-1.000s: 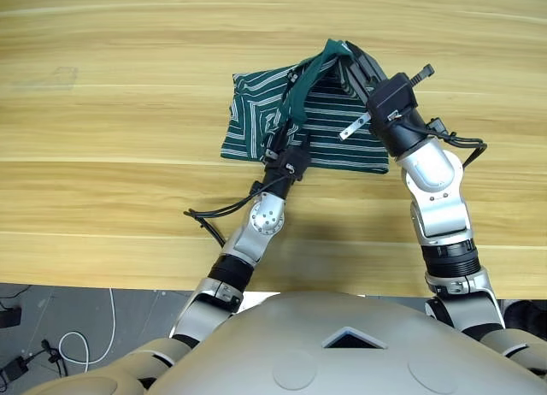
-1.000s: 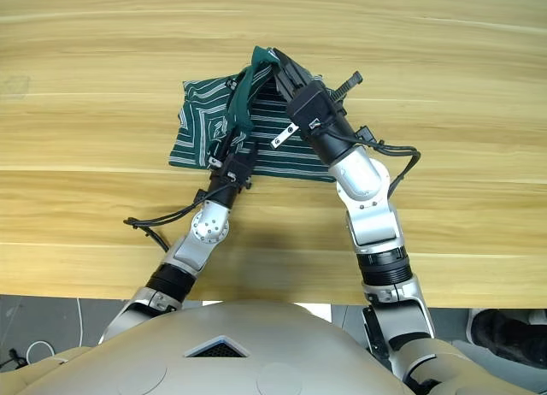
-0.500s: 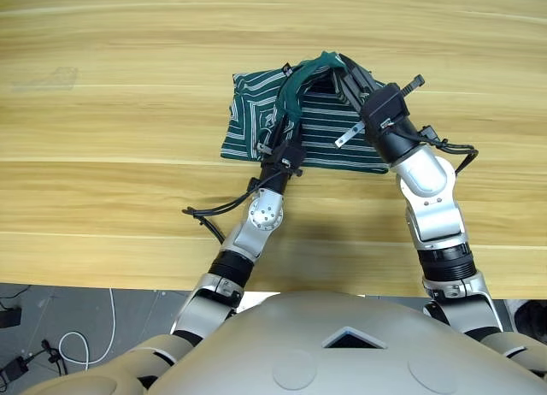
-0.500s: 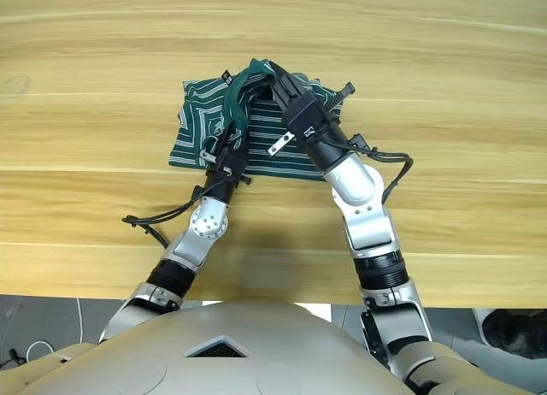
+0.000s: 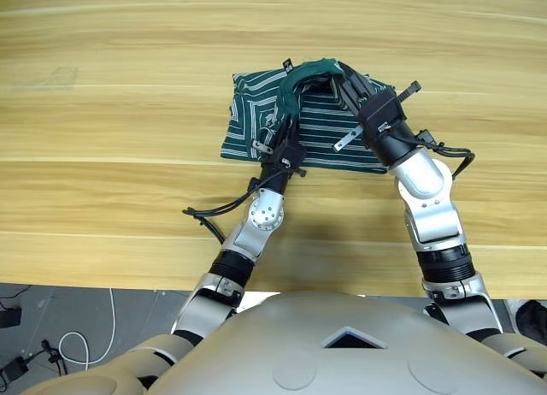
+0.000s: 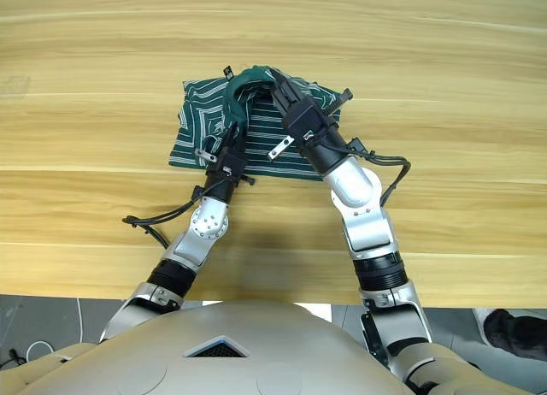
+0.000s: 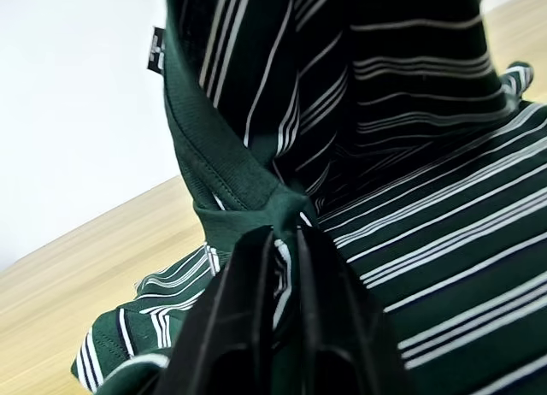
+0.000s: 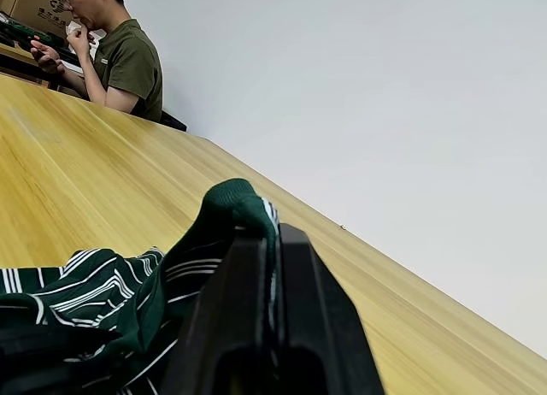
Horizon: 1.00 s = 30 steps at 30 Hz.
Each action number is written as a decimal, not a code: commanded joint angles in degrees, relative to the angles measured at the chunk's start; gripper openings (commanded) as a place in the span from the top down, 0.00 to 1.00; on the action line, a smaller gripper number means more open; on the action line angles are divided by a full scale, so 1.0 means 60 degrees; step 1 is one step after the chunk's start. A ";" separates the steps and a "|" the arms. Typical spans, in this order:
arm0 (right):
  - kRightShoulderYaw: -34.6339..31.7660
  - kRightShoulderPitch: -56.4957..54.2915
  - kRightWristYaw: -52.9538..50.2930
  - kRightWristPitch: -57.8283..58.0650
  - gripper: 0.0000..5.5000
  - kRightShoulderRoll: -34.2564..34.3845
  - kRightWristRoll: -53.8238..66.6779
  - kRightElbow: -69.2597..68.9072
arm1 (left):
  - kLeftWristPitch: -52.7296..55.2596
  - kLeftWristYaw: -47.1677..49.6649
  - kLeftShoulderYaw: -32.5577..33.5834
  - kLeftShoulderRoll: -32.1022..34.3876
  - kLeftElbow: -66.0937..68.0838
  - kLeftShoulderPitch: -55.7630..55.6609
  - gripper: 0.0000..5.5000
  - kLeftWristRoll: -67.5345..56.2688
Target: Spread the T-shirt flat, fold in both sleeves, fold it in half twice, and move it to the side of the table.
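A dark green T-shirt (image 5: 256, 113) with white stripes lies folded into a rough rectangle on the wooden table (image 5: 120, 181). Both grippers pinch one edge of it and hold that edge up in an arch (image 5: 299, 74) over the rest of the cloth. My left gripper (image 5: 285, 132) is shut on the hem near the shirt's middle; the left wrist view shows the green band caught between its fingers (image 7: 286, 232). My right gripper (image 5: 344, 74) is shut on the same edge just right of the shirt's middle, with cloth (image 8: 235, 203) draped over its fingers (image 8: 256, 275).
Bare wooden table (image 6: 444, 87) stretches wide to the left, right and far side of the shirt. The table's near edge (image 5: 102, 285) runs below the arms, with floor and cables (image 5: 77, 339) beyond it.
Both grippers have barely moved over the shirt. The arch of cloth is flatter than a second ago.
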 commanded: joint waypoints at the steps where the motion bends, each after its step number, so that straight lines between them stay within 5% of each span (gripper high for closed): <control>1: 0.0024 0.0038 0.0031 0.0020 1.00 -0.0036 -0.0072 0.0083 | 0.0140 -0.0059 -0.0048 0.0052 0.0256 0.0074 1.00 0.0063; 11: -0.0047 -0.0131 0.0016 -0.0052 1.00 -0.0111 -0.0078 0.0462 | 0.0165 -0.0351 0.0124 0.0257 -0.0343 0.0195 1.00 -0.0126; 19: -0.0838 -0.0672 -0.0107 -0.0276 1.00 -0.0573 -0.0046 0.1156 | 0.1546 -0.2923 0.2482 0.2383 -0.5106 0.1000 1.00 -0.2536; 30: -0.1340 -0.0953 0.1962 0.0251 1.00 -0.1654 0.1774 0.0620 | 0.4315 -0.6261 0.3423 0.4392 -0.8219 0.1452 1.00 -0.4898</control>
